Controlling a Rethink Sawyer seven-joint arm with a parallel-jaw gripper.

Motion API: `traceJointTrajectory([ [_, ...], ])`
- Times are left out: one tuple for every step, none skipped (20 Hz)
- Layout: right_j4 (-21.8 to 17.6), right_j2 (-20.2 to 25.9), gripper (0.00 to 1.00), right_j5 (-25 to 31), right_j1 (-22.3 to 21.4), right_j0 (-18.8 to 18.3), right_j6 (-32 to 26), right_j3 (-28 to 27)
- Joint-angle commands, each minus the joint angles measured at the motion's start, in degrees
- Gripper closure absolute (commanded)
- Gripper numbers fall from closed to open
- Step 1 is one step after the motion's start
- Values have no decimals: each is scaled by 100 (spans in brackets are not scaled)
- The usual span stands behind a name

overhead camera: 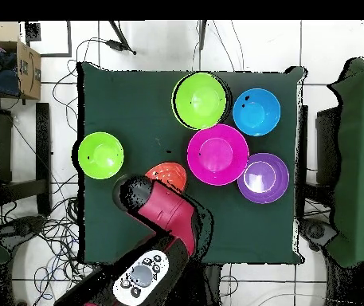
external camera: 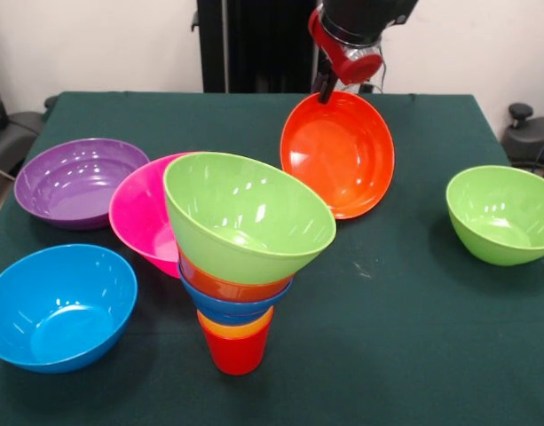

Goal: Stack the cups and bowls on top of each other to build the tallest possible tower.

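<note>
1. Light blue bowl: sits upright at the front-left of the tabletop, near the left edge in the front view. A narrow strip of bare green cloth separates it from the tower.
2. Purple bowl: sits upright behind the light blue bowl, close to the left edge. Its right rim is just beside the pink bowl.
3. Pink bowl: sits upright directly behind the tower and partly hidden by it.
4. Tower: stands left of centre toward the front. The red cup rests on the tabletop; above it come an orange cup rim, a blue bowl, an orange-red bowl and a lime green bowl on top. The top bowl tilts toward the camera and overhangs the cup on both sides.
5. Large orange-red bowl: is lifted and tipped steeply, opening toward the camera, right of the tower. The gripper comes down from the top edge, its fingers clenched on the bowl's upper rim.
6. Open room: the front-right area of the tabletop is bare cloth, from the tower to the right edge.
7. Second lime green bowl: sits upright near the right edge, well apart from every other item.
</note>
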Motion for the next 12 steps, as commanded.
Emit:
traceJointTrajectory([
  [-228, 652, 100, 206, -31, -59, 813, 329],
  [-223, 659, 100, 174, -26, -59, 812, 333],
  [-223, 659, 100, 159, -25, -61, 807, 336],
  [-222, 658, 100, 133, -23, -54, 808, 340],
  [-219, 665, 100, 103, -28, -61, 794, 349],
  [-214, 676, 100, 71, -37, -71, 776, 362],
  [-209, 686, 100, 39, -46, -82, 757, 375],
  [-203, 687, 100, -8, -49, -72, 759, 397],
  [-200, 689, 0, -30, -53, -74, 753, 404],
  [-200, 688, 0, -33, -54, -70, 755, 405],
  [-201, 687, 0, -35, -55, -65, 757, 407],
  [-201, 686, 0, -38, -56, -60, 760, 409],
])
